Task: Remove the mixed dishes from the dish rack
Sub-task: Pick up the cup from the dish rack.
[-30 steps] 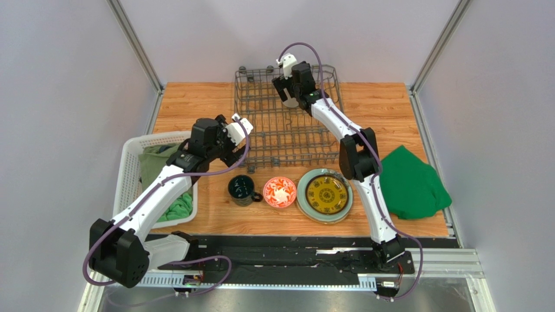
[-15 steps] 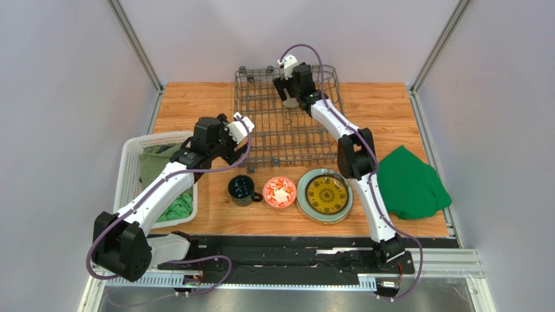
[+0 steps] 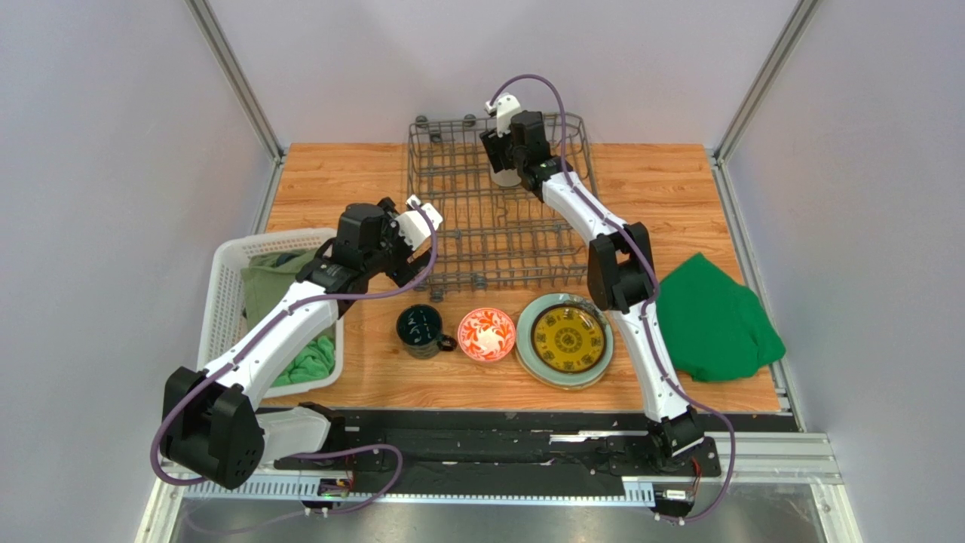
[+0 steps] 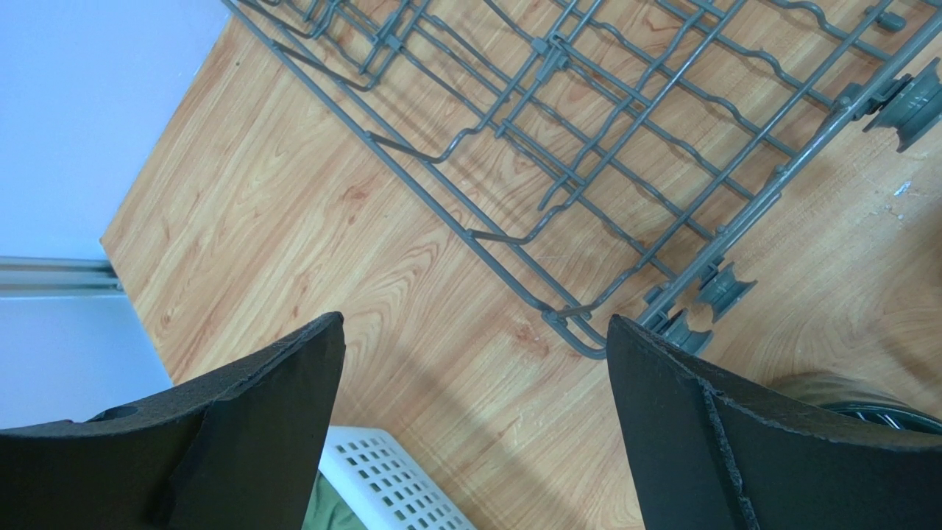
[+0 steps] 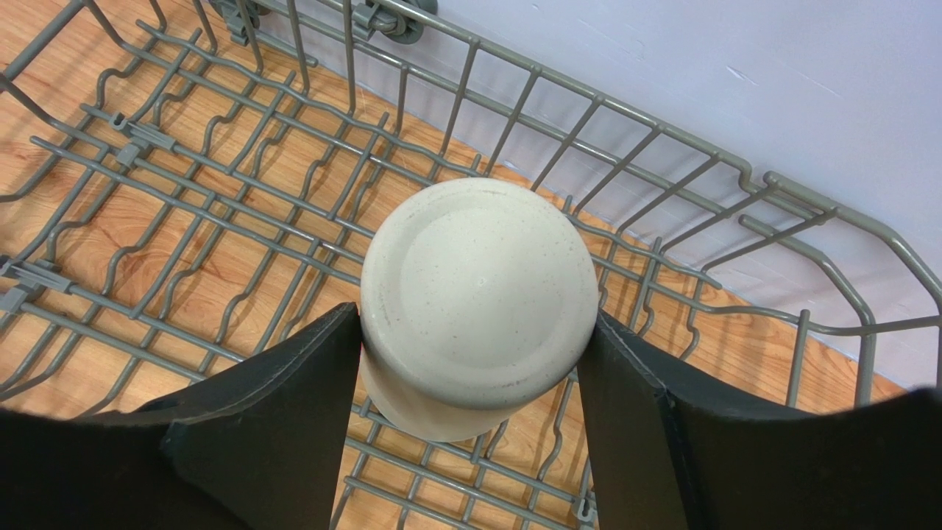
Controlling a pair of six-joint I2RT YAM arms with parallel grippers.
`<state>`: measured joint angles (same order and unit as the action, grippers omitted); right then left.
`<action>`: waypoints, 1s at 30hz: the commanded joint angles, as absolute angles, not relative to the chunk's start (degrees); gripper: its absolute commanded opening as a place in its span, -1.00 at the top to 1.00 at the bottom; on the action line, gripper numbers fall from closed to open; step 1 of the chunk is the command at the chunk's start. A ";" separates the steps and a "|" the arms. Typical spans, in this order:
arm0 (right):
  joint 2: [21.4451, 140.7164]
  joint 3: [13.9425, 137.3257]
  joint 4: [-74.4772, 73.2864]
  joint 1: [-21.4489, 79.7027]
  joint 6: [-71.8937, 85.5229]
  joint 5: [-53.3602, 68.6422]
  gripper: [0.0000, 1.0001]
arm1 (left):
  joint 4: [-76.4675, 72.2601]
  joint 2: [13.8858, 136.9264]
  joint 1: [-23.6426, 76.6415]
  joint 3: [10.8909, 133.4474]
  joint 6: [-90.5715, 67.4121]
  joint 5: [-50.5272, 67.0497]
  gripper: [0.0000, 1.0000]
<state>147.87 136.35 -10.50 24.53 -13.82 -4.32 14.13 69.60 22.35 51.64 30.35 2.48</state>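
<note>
The plain beige round tumbler (image 5: pixel 478 298) sat upside down at the far end of the dark grey wire dish rack (image 3: pixel 476 243). Its base faced the wrist, so its long axis ran straight up toward the right gripper (image 5: pixel 470 331), which looked pinched on its sides. The left gripper (image 4: pixel 473 331) hung well apart by the rack's near left corner, with its jaws spread and empty.

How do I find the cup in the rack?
Find the grey wire dish rack on the wooden table. Near its far edge, the right gripper grips a tumbler. It's plain beige, upside down, the only dish inside.
</note>
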 commanded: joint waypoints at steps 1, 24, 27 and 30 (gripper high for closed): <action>142.65 137.29 -10.63 24.52 -12.04 -2.64 0.12 | 11.25 68.91 21.97 52.73 30.32 3.25 -0.91; 123.76 132.63 -28.46 18.81 12.47 16.86 0.44 | 3.53 61.26 21.80 51.42 28.65 2.81 -0.89; 120.68 129.12 -30.84 16.97 16.16 24.77 0.47 | 1.59 59.86 21.80 51.33 28.30 4.13 -0.89; 118.22 124.64 -31.64 15.30 20.28 36.42 0.49 | -1.82 58.45 21.80 49.49 28.39 6.32 -0.89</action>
